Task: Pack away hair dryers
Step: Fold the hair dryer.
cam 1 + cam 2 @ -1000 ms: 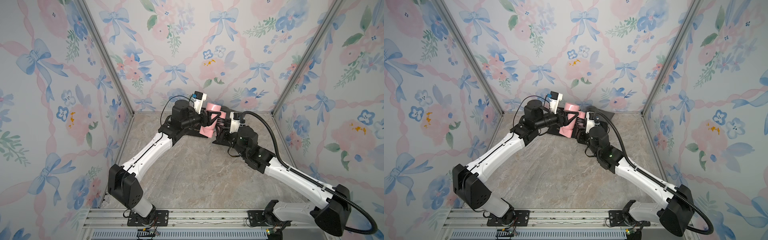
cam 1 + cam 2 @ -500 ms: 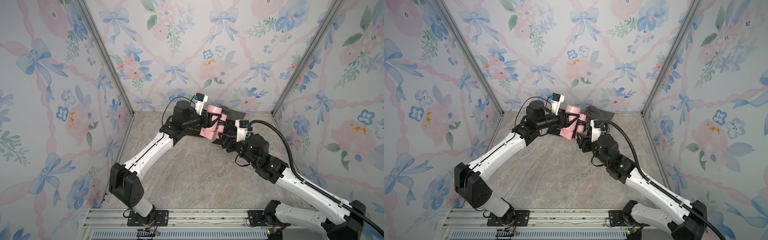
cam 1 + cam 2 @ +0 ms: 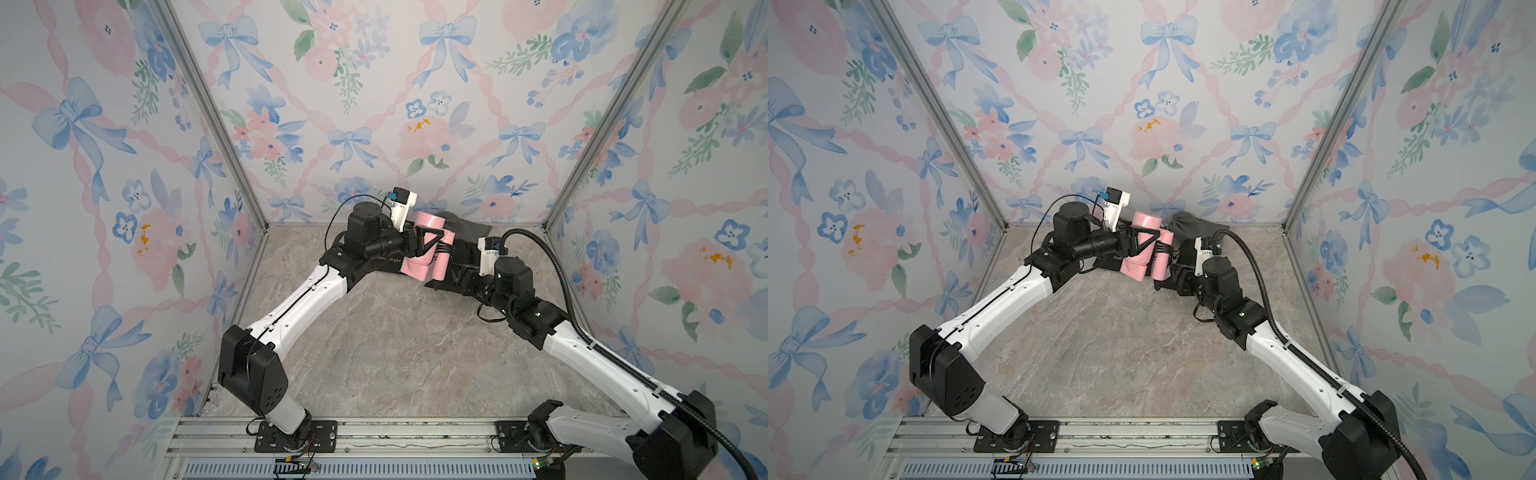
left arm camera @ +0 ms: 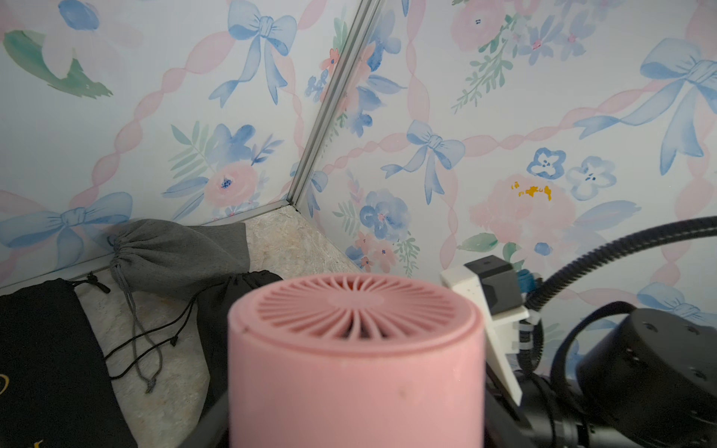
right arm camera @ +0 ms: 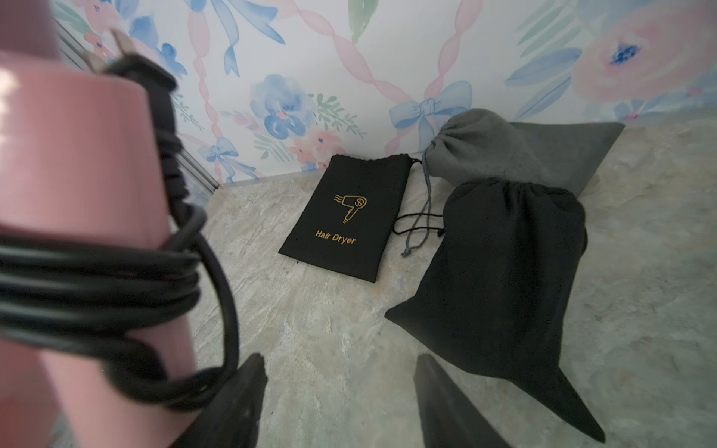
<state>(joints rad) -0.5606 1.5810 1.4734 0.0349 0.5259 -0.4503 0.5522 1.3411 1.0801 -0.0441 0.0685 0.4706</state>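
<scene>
Pink hair dryer hangs high over the desk, barrel clamped in my left hand — right hand spread, empty. Its cord loop could snag there, twisting it free.

The hair dryer is pale pink all over, grille included, and its cord is black. The printed bag is black with a gold dryer drawing and gold lettering. The grey bag has grey strings. The dark bag looks black, perhaps deep charcoal in this dim light. The desk has a beige-grey marble pattern. The walls show blue bows, pink ribbons and flowers on white. The right claw is black.
</scene>
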